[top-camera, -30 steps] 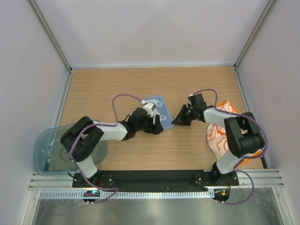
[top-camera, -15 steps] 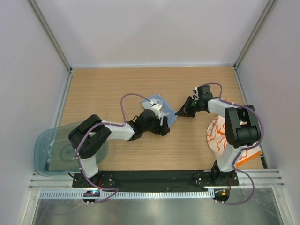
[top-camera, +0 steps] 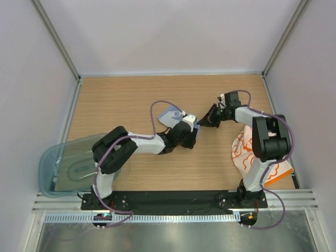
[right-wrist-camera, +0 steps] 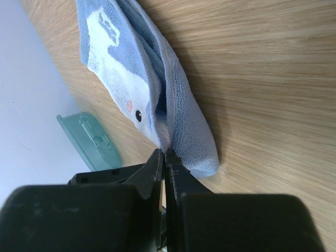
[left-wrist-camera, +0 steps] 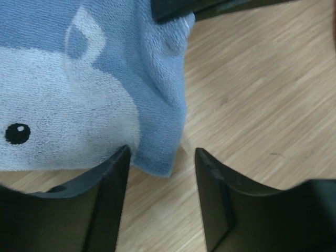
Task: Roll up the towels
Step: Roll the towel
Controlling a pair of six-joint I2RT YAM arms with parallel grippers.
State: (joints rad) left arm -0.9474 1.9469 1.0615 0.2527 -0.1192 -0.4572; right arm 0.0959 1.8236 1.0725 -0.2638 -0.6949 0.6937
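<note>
The pale blue towel [top-camera: 169, 114] with a white animal pattern lies on the wooden table near the middle. My right gripper [top-camera: 205, 122] is shut on its folded edge [right-wrist-camera: 178, 121], the jaws pressed together on the cloth [right-wrist-camera: 165, 155]. My left gripper [top-camera: 192, 137] stands open low over the table, and a corner of the blue towel [left-wrist-camera: 152, 152] reaches just between its fingertips [left-wrist-camera: 160, 170]. The right gripper's black fingers [left-wrist-camera: 173, 8] show at the top of the left wrist view. Orange and white patterned towels [top-camera: 245, 152] lie in a heap at the right, beside the right arm.
A translucent blue-green tray [top-camera: 52, 168] sits at the table's near left corner, also seen far off in the right wrist view as the tray [right-wrist-camera: 89, 137]. Pale walls close the table on three sides.
The right gripper has pulled the blue towel's edge forward and a little up. The left gripper has moved rightward, and its jaws have narrowed somewhat.
</note>
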